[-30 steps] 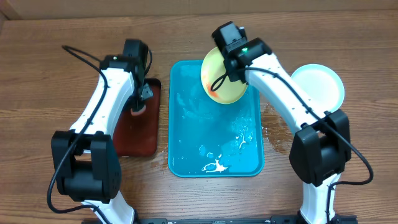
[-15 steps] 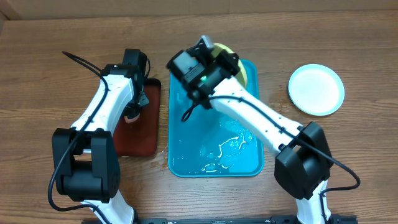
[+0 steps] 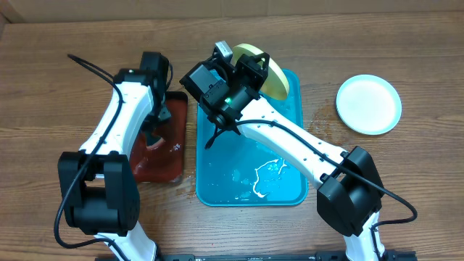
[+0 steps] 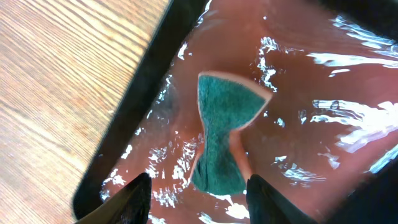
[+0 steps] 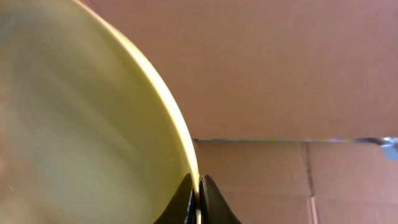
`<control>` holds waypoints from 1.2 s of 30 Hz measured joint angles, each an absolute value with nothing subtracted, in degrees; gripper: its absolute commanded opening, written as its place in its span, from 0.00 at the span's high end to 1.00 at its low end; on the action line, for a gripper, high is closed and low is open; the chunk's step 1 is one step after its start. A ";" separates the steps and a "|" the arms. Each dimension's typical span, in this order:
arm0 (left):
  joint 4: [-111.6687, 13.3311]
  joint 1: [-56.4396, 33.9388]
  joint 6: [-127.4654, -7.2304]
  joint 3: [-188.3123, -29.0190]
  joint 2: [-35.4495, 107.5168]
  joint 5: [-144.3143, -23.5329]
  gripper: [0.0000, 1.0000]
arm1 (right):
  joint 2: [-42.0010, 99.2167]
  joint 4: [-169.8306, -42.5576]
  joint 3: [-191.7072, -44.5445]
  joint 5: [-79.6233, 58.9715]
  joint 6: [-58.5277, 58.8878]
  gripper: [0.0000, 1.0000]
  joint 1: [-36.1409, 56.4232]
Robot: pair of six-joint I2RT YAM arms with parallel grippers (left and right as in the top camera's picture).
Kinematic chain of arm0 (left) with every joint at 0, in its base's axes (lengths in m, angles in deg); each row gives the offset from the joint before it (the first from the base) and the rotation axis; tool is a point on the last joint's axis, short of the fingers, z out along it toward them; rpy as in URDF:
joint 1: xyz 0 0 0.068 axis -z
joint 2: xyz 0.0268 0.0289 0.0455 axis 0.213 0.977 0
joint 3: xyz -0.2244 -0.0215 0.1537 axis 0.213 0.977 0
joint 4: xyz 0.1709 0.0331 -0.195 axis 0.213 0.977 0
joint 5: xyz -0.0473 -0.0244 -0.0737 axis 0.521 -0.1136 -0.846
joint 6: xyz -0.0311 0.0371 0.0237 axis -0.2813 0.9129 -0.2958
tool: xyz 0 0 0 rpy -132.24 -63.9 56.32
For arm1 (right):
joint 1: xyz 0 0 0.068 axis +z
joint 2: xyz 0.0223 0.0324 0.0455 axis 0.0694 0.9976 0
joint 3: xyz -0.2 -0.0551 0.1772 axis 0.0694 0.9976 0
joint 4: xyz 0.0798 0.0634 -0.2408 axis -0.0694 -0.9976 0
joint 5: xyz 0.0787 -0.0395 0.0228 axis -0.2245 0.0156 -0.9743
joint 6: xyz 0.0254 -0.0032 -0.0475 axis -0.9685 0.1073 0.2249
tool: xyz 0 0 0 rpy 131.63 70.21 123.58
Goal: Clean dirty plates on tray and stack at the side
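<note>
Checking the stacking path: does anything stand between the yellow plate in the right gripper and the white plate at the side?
Nothing visible does. The right gripper holds the yellow plate tilted over the blue tray, at its far end. Between it and the white plate lie only the tray's rim and bare table.

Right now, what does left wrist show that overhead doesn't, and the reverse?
Left wrist only: the whole of a green sponge lying on the wet floor of the dark red tray, with the left tool open, its fingers either side of the sponge's near end and apart from it.
Overhead only: the turquoise tray with wet patches, the yellow plate held on edge at its far end by the right tool, and a white plate on the table to the right.
Both: the dark red tray, part of the sponge and the table.
</note>
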State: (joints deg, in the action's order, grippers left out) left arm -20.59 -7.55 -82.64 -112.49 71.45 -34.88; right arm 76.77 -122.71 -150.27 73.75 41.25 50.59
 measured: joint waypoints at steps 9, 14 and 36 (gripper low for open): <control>-18.08 -7.55 -82.22 -120.99 71.45 -37.41 0.07 | 76.77 -112.32 -150.33 81.35 57.23 0.96 51.37; -17.97 -7.55 -82.16 -120.99 71.45 -37.72 0.00 | 76.77 -110.05 -150.38 81.70 55.74 0.96 52.82; -17.77 -7.55 -82.20 -121.01 71.45 -39.42 0.00 | 74.58 -133.79 -150.92 4.09 10.39 0.96 13.19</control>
State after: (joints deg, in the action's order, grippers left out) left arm -17.77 -7.55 -82.20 -121.01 71.45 -39.42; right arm 74.58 -133.79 -150.92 4.09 10.39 13.19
